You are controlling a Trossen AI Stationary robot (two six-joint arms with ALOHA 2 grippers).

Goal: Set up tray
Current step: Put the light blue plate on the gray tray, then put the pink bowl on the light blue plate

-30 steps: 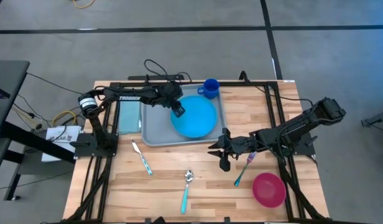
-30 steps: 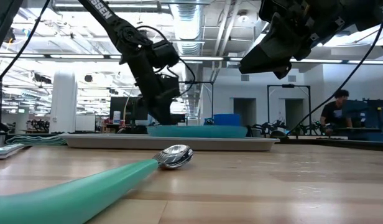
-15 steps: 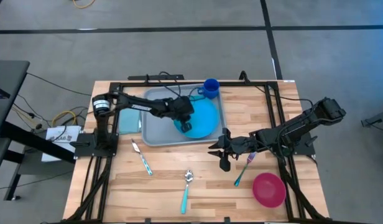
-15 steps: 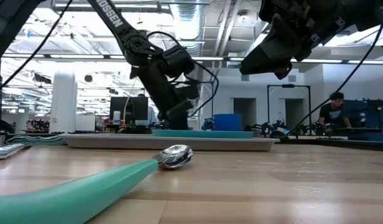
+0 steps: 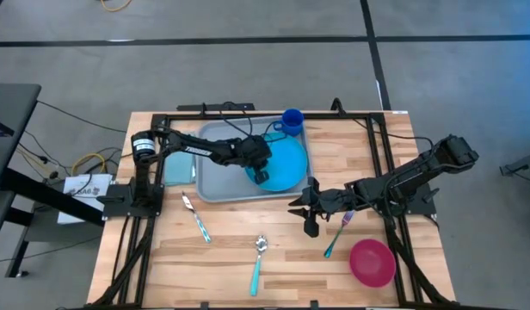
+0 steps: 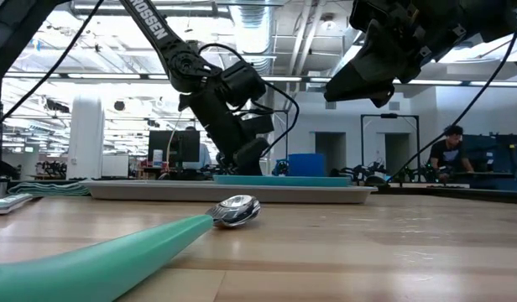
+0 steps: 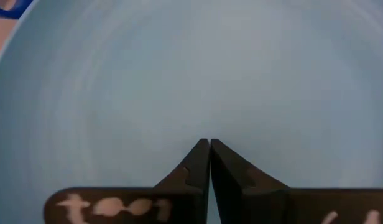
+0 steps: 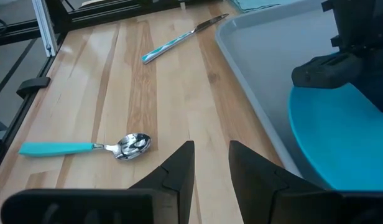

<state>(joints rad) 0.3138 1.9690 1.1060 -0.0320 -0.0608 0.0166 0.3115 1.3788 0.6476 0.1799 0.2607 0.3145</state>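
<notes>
The pale grey-blue tray [image 5: 215, 176] lies at the table's far middle. On its right half lies a round blue plate [image 5: 284, 153]. My left gripper [image 5: 259, 176] reaches over the tray from the left and is shut, its tips down on the plate's near left part. A blue cup [image 5: 292, 120] stands at the tray's far right corner. My right gripper [image 5: 310, 226] hovers above the bare table just near of the tray, open with nothing between its fingers [image 8: 179, 163]. My left gripper presses its shut fingertips [image 7: 198, 155] onto the plate's upper face [image 7: 209, 127], at its near left part. The fingers slant down from the table's left. The plate [image 6: 284, 179] lies flat on the tray floor.
A knife [image 5: 196, 218], a teal-handled spoon [image 5: 259, 263] and a fork [image 5: 338, 234] lie on the wood near of the tray. A pink bowl [image 5: 372, 263] sits near the front right. A flat teal rectangle [image 5: 177, 159] lies left of the tray.
My left gripper has moved across the plate toward the table's right and near edges, shutting on the way. The plate has slid a little along the tray floor toward the table's right edge.
</notes>
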